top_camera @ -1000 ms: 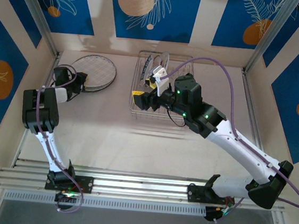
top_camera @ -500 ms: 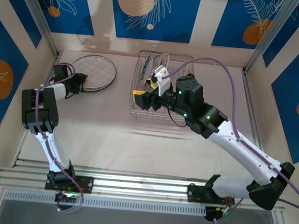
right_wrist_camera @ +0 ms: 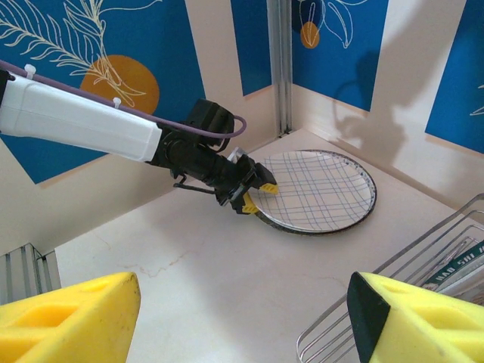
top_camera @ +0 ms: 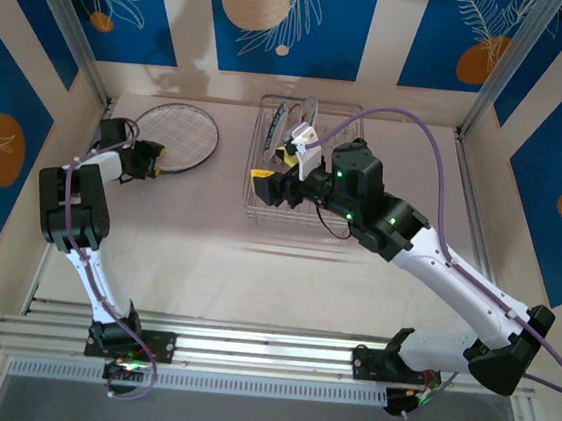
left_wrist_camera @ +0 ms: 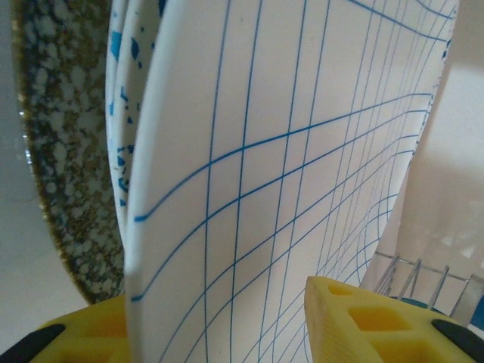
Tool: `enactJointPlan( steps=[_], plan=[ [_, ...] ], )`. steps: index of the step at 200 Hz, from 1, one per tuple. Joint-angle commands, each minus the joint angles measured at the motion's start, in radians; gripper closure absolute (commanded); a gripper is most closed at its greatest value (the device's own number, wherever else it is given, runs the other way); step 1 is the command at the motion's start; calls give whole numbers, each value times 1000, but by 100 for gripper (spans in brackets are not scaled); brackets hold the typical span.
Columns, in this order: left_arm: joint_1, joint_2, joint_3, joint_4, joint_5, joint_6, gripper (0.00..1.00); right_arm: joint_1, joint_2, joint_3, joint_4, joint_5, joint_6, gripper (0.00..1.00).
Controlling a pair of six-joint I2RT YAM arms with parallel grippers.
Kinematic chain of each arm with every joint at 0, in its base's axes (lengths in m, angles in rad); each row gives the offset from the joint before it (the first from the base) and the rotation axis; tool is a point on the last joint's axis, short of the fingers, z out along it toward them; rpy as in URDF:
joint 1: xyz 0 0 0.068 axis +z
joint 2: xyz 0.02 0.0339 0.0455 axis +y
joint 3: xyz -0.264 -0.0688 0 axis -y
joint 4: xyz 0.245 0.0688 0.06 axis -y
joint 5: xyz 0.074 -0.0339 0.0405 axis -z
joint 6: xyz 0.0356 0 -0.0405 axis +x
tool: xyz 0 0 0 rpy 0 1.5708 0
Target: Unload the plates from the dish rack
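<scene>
A white plate with a blue grid [left_wrist_camera: 302,136] lies on top of a stack of plates [top_camera: 175,136] at the table's back left. Below it are a blue-spattered plate [left_wrist_camera: 119,113] and a speckled one [left_wrist_camera: 60,151]. My left gripper [top_camera: 146,162] [right_wrist_camera: 255,195] straddles the grid plate's near-left rim, jaws open, with a gap at the upper finger [left_wrist_camera: 363,318]. The wire dish rack [top_camera: 301,162] stands at the back centre, with a few plates [top_camera: 293,119] upright at its far end. My right gripper [top_camera: 274,178] hovers open over the rack's front left, with nothing between its fingers.
Walls and metal posts close in the table at the back and both sides. The rack's front-left corner wires [right_wrist_camera: 393,318] lie just under my right gripper. Bare tabletop [top_camera: 209,223] stretches between the stack and the rack.
My left gripper's jaws have widened on the grid plate's rim and the arm has drawn back slightly to the left. The right arm has barely moved.
</scene>
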Motion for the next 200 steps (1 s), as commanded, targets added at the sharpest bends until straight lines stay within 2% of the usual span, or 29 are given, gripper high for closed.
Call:
enactJointPlan(
  steps=[1, 60, 200],
  plan=[
    [20, -39, 46, -96, -25, 41, 56, 6, -26, -1, 14, 18, 12, 26],
    [27, -40, 93, -201, -55, 81, 56, 5, -24, -2, 17, 17, 11, 26],
    [30, 23, 195, -287, -62, 117, 55, 3, -32, -3, 3, 24, 6, 26]
  ],
)
